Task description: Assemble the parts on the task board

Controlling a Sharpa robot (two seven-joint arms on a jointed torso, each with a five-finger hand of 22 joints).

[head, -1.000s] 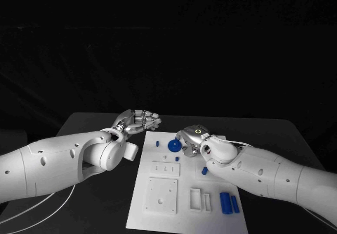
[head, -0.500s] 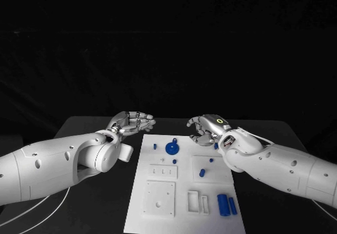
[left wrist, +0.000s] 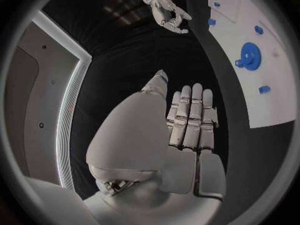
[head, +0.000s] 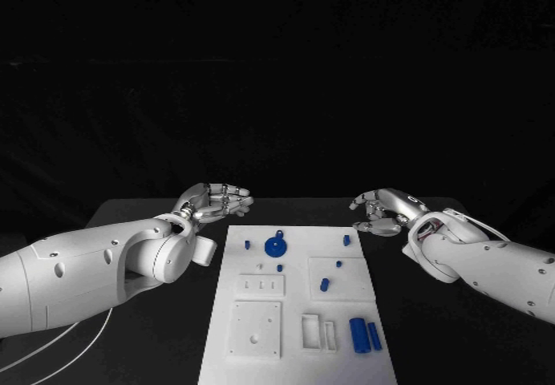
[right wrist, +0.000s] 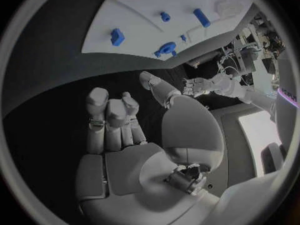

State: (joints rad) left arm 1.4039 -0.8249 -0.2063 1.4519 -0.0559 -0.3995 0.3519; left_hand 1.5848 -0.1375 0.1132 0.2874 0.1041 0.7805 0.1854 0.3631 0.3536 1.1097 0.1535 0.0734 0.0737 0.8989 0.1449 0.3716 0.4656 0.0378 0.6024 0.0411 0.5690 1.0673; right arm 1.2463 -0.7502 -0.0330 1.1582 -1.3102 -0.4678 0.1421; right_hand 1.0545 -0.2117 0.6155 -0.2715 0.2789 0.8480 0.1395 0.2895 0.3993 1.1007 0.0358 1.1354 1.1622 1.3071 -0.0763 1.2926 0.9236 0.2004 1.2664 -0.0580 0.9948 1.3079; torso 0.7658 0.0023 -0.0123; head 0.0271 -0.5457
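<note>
While both arms hover off the task board [head: 295, 317], nothing is held.
Left robot hand [head: 217, 200] and right robot hand [head: 382, 212], fingers loosely curled, flank its far edge, leaving the blue gear [head: 275, 245] reachable.

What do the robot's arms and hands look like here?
Both arms are smooth white shells with rounded joints. The left hand and right hand are silver metal with segmented fingers. Thin white cables hang beneath the left arm.
</note>
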